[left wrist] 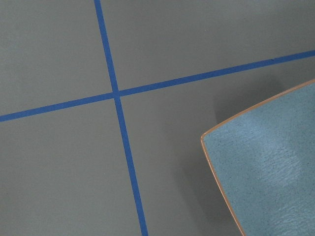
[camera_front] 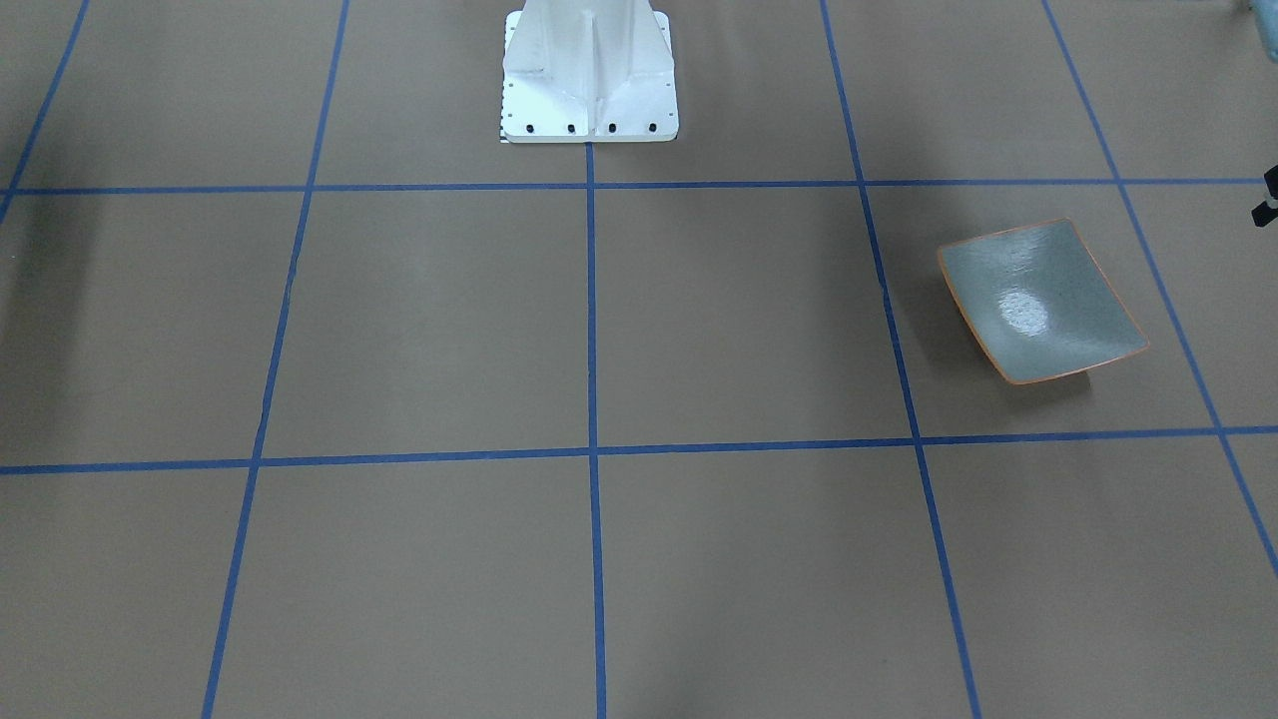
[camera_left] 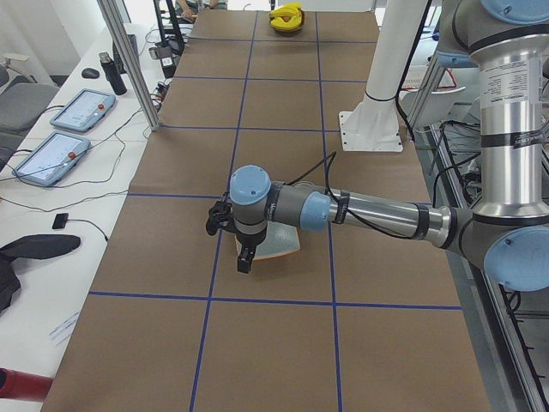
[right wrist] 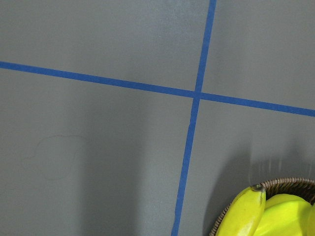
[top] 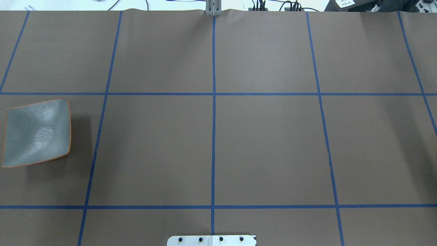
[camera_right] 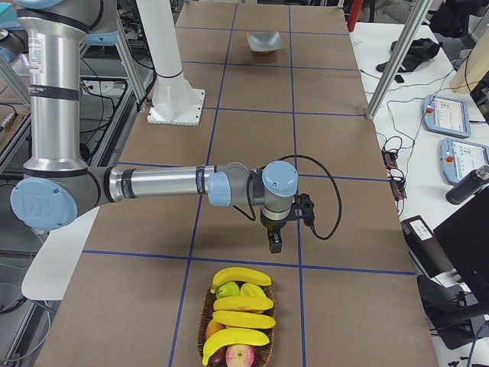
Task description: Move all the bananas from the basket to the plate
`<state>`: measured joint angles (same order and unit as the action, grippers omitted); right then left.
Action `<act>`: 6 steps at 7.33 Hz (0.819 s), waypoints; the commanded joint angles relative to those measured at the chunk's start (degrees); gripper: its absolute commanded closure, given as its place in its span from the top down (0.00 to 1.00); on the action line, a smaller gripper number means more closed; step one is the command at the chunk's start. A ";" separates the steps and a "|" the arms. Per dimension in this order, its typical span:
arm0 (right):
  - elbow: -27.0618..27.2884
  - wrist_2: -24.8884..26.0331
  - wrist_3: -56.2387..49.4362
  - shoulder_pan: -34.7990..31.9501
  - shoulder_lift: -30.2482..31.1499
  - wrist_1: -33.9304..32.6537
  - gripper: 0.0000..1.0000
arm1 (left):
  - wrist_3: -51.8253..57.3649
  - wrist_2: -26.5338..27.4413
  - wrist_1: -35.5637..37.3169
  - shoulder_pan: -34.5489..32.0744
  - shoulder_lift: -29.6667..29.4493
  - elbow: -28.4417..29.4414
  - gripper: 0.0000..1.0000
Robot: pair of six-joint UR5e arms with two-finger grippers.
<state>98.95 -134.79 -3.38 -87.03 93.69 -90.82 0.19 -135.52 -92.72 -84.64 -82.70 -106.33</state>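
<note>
Several yellow bananas lie in a wicker basket at the table's right end, with a banana tip and the basket rim in the right wrist view. The grey-green plate with its orange rim sits empty at the left end, also showing as the plate and a plate corner. My left gripper hangs above the plate's edge, partly hiding it. My right gripper points down just short of the basket. I cannot tell whether either is open or shut.
A green apple and a red apple share the basket. The white robot base stands at the table's near edge. Metal posts and tablets line the operators' side.
</note>
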 commanded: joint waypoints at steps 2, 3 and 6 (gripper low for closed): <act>0.72 -0.21 0.21 0.02 0.44 0.02 1.00 | 0.43 -0.09 -0.44 0.09 0.17 -0.36 0.99; 1.15 0.22 0.21 0.02 0.44 0.02 1.00 | 0.08 -0.18 -0.71 0.00 0.44 -0.36 0.99; 2.30 8.18 7.48 0.54 1.85 -0.15 0.99 | -0.01 -0.18 -0.71 0.00 0.52 -0.28 0.99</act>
<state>100.78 -130.99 0.20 -86.85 95.08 -90.89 0.22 -135.73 -93.41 -84.61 -82.26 -106.68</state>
